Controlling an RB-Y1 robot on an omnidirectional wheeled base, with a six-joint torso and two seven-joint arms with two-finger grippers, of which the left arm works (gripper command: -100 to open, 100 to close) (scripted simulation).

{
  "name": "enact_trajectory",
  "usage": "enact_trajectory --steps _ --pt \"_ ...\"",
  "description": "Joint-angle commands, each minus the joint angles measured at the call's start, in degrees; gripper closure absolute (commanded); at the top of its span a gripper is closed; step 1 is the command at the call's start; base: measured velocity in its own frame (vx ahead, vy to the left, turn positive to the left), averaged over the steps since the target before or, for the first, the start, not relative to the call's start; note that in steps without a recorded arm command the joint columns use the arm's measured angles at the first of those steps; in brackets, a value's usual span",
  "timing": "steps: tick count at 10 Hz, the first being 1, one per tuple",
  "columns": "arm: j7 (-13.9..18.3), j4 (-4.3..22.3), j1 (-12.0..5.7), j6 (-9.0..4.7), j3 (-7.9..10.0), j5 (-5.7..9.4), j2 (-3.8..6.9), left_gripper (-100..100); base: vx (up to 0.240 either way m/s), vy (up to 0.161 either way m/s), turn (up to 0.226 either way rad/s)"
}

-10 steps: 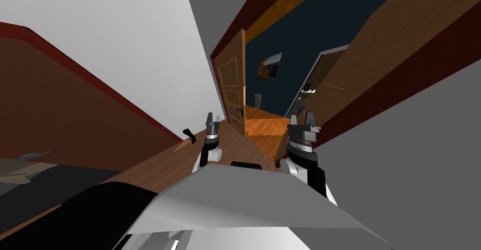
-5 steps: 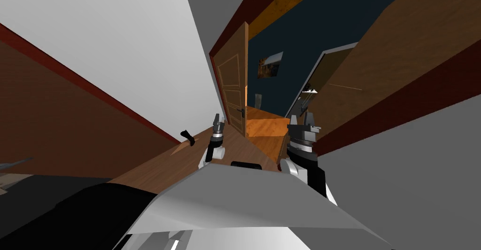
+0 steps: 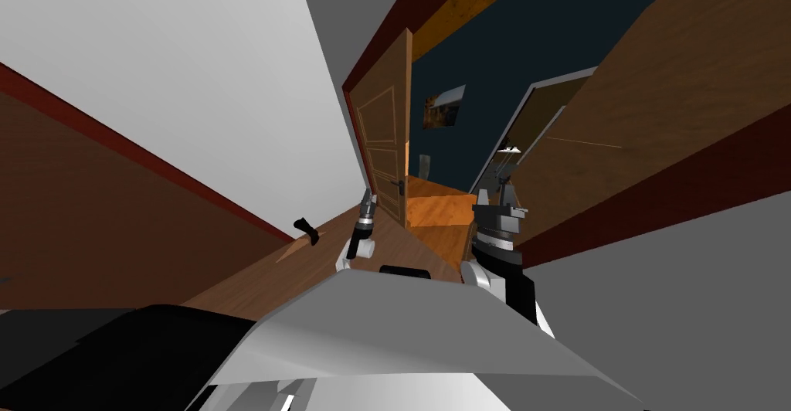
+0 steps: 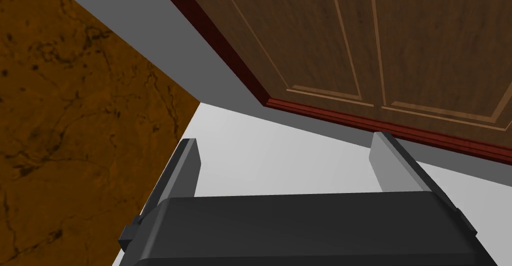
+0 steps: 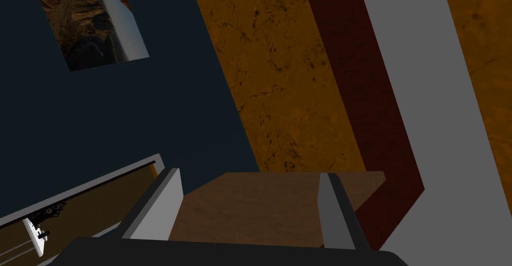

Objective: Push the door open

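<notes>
The brown panelled door (image 3: 385, 140) stands ajar ahead in a dark red frame (image 3: 386, 39), swung away into the far room, with a dark lever handle (image 3: 398, 187) near its free edge. My left gripper (image 3: 368, 199) is just short of the door's lower part, left of the handle. In the left wrist view the left gripper (image 4: 287, 164) is open and holds nothing, with the door's panels (image 4: 400, 43) and a dark red strip (image 4: 380, 123) beyond. My right gripper (image 3: 498, 195) hangs open before the doorway's right side; the right wrist view shows the right gripper (image 5: 247, 203) open too.
Through the gap lie an orange wooden floor (image 3: 436, 209), a dark blue wall (image 3: 479, 66) with a picture (image 3: 443, 108), and a grey-framed opening (image 3: 533, 113). A white wall (image 3: 193, 74) runs on my left, where a black lever (image 3: 303, 226) sticks out of a brown panel. A brown panel (image 3: 664, 97) flanks my right.
My left arm has reached forward and to the right, closer to the door's lower part, and its gripper has turned edge-on. The head's camera has shifted slightly. The right arm has stayed put.
</notes>
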Motion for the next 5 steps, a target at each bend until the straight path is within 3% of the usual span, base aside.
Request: enact_trajectory --steps 1,2,5 --pt "0.59 2.86 -2.04 0.60 -0.79 -0.43 -0.04 -100 0.098 0.110 -0.040" --pt "0.59 3.25 -2.04 0.60 -0.79 -0.43 -0.04 -100 0.065 0.067 -0.018" --pt "2.02 8.79 -5.40 1.17 -2.10 -1.06 0.19 -100 0.074 0.066 -0.035"
